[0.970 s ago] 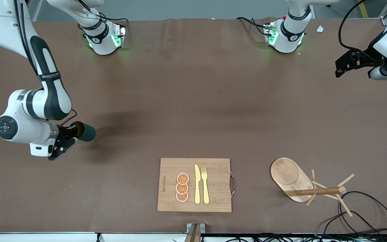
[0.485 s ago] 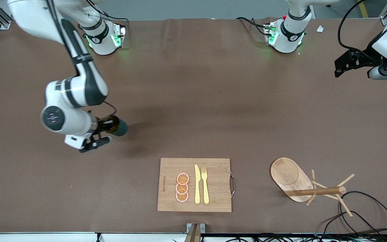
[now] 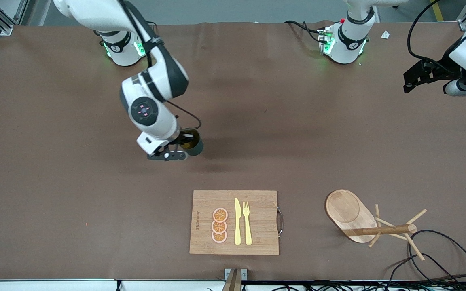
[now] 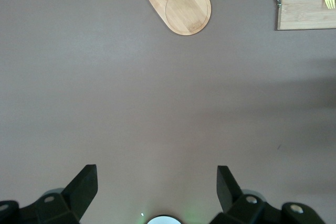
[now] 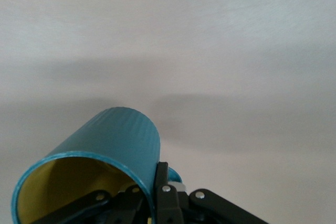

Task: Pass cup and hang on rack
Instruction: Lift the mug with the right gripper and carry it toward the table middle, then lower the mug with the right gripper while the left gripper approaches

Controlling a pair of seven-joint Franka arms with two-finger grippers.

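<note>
Mid-pass: the right tool [image 3: 178, 150] pinches the cup [image 3: 192, 142] at frame centre; the left tool [image 4: 157, 187], spread, waits upper right and must meet it.

Brown tabletop [image 3: 257, 121], carrying a bamboo cutting board [image 3: 257, 242] near the front-camera edge. Beside it, toward the left arm's end, the rack [image 3: 348, 212] standing on its oval base. Black cables [image 3: 439, 258] lying just beside the rack, at the same edge.
</note>
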